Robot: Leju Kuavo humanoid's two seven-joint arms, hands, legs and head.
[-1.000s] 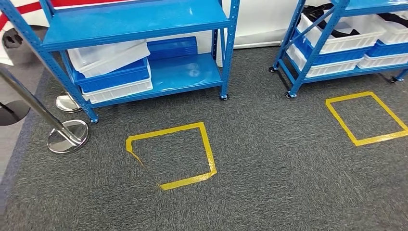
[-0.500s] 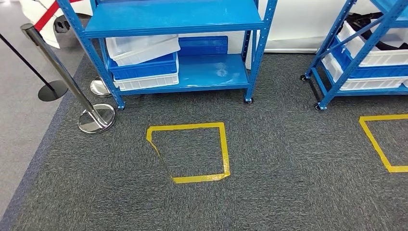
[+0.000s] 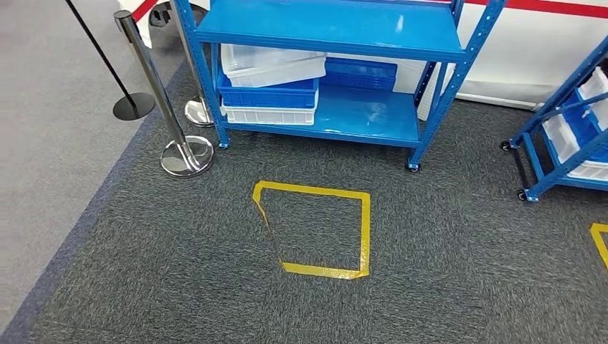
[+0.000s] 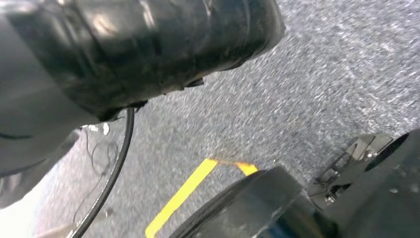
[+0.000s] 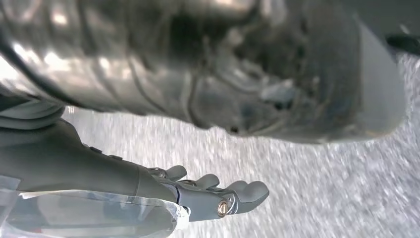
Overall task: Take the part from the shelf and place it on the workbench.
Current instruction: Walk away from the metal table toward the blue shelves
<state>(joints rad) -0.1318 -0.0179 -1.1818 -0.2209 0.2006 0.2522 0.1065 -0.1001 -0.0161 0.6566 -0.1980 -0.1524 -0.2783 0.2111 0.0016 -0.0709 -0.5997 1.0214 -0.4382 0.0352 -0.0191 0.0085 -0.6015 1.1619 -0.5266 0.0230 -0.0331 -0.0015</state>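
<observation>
On grey carpet [image 3: 466,287], yellow tape square [image 3: 315,228].

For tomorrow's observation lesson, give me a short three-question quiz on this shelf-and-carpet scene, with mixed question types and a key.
1. True or false: the yellow tape outline lies on the carpet in front of the blue shelf unit.
2. The stacked bins sit on: A the upper shelf, B the lower shelf, C the carpet.
3. What colour is the middle bin of the stack?
Key: 1 true; 2 B; 3 blue.
</observation>
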